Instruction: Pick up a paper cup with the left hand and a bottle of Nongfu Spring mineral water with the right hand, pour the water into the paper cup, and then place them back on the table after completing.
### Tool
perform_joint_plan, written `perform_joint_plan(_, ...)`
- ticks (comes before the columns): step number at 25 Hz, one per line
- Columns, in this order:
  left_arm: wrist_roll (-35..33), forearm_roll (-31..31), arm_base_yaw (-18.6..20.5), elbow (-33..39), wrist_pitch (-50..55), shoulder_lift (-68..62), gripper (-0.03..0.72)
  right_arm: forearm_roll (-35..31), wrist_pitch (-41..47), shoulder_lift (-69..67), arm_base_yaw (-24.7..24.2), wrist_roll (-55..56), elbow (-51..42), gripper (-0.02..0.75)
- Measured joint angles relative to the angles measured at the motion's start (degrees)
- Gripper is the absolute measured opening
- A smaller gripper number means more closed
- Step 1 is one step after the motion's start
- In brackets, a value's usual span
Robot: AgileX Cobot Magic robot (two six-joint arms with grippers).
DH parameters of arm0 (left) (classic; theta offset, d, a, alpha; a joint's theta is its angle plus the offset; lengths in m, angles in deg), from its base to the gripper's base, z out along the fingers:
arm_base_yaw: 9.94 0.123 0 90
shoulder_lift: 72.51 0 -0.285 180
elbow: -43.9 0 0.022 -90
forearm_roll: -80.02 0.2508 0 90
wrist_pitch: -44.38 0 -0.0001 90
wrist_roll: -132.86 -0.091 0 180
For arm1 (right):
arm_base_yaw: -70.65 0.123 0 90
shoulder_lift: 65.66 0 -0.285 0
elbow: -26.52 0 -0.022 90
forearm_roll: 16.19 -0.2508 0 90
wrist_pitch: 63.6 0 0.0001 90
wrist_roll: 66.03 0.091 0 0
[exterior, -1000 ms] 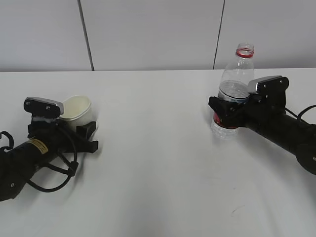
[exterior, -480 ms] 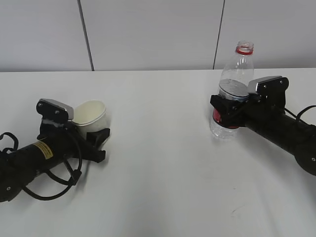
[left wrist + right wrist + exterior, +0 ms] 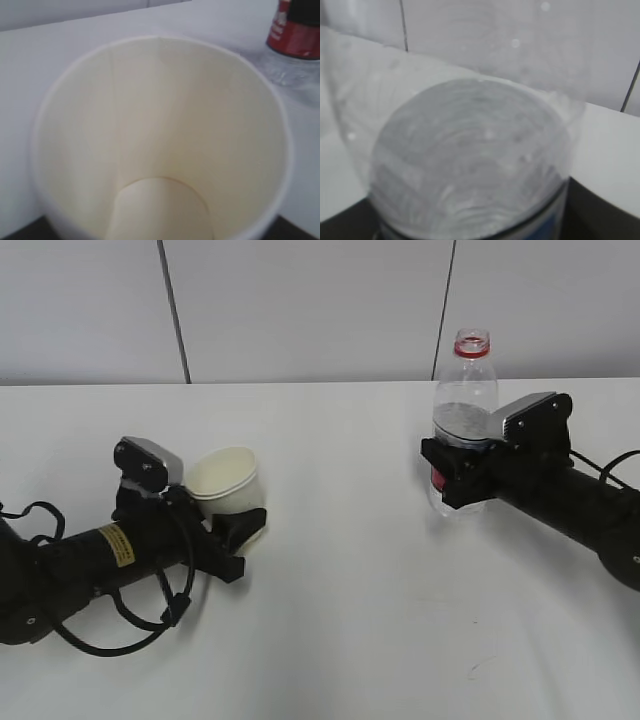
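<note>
The paper cup (image 3: 225, 478) is white, empty and tilted, held in my left gripper (image 3: 232, 530), which is shut on it just above the table (image 3: 330, 640). The left wrist view looks into the cup (image 3: 160, 135), which fills the frame and hides the jaws. My right gripper (image 3: 457, 475) is shut on the clear bottle (image 3: 462, 400), uncapped with a red neck ring and red label, tipped slightly left. Water (image 3: 470, 160) fills the bottle's lower half in the right wrist view. The bottle's base and label (image 3: 297, 35) show at the left wrist view's top right.
A grey panelled wall (image 3: 300, 310) rises behind the table's far edge. Black cables (image 3: 120, 610) loop beside the left arm. A small dark scuff mark (image 3: 478, 668) lies on the tabletop at the front right.
My left gripper has carried the cup rightward toward the middle of the table. My right gripper has moved the bottle slightly left and begun to tip it that way.
</note>
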Motion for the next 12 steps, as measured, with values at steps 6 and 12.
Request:
perform_joint_plan(6, 0.2, 1.1, -6.5, -3.7, 0.0, 0.1, 0.37, 0.4, 6.8, 3.6, 0.6, -8.9, 0.0, 0.419)
perform_joint_plan(12, 0.3, 0.8, -10.7, -6.6, 0.0, 0.1, 0.37, 0.6, 7.3, 4.4, 0.9, -14.8, 0.3, 0.416)
